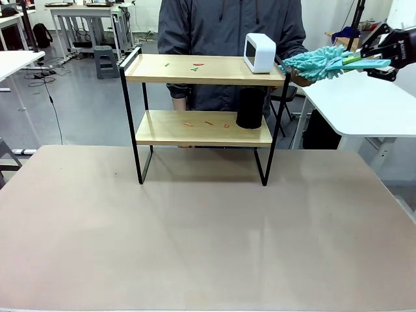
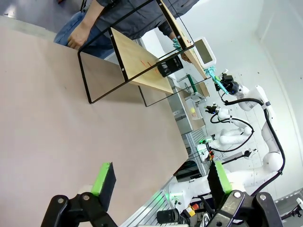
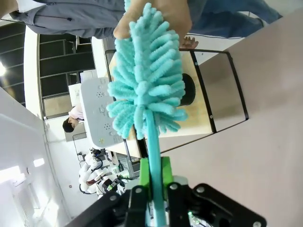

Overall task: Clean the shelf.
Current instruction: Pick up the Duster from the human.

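The shelf [image 1: 195, 70] stands at the far middle of the table, two wooden boards in a black frame. Small red, green and orange scraps [image 1: 197, 65] lie on both boards. A white box-shaped device [image 1: 260, 52] sits on the top board's right end and a black cylinder [image 1: 250, 107] on the lower one. My right gripper [image 1: 365, 60] is up at the right, shut on the handle of a teal fluffy duster [image 1: 315, 63]; its green pads clamp the handle [image 3: 151, 175]. A person's hand [image 3: 156, 14] holds the duster's head [image 3: 144, 80]. My left gripper [image 2: 162, 177] hangs open over the table.
The person stands behind the shelf, the other hand low at its back left [image 2: 78, 35]. A white desk [image 1: 364, 107] stands right of the shelf. The beige tabletop [image 1: 208, 227] stretches wide in front of the shelf.
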`<state>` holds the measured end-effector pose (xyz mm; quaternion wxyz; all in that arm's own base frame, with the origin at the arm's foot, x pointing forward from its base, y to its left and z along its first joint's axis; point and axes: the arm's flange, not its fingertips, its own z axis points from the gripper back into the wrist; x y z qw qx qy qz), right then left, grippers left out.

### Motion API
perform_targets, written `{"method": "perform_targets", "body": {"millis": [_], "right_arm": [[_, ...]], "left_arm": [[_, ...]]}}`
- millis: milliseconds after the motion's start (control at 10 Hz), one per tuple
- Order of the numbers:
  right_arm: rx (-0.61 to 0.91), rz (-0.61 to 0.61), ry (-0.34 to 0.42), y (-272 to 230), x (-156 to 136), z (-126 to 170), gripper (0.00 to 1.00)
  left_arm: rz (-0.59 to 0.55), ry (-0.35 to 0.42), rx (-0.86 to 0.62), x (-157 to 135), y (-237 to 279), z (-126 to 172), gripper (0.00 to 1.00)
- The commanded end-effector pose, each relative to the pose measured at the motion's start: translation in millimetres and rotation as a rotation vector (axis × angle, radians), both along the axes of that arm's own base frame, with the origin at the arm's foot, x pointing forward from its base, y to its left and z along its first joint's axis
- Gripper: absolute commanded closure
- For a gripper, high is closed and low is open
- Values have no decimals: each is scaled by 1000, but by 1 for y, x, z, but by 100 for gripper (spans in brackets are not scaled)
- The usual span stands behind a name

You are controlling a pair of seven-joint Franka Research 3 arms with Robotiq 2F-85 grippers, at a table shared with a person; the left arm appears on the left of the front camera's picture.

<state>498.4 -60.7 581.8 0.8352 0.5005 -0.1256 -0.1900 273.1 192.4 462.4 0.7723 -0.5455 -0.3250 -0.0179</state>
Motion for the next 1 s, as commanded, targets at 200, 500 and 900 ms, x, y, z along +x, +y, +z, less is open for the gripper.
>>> {"method": "perform_targets", "body": {"millis": [200,500,900], "right_arm": [[18,14,-17,-1,-4,-1,100],[-19,51,-92,-20,-69,29,100],[-187,206,-197,-69,-312,55,100]], "left_arm": [[-4,-29,-4,1,-1,2,0],[-4,-29,-4,1,-1,2,0],[-4,-29,-4,1,-1,2,0]]}}
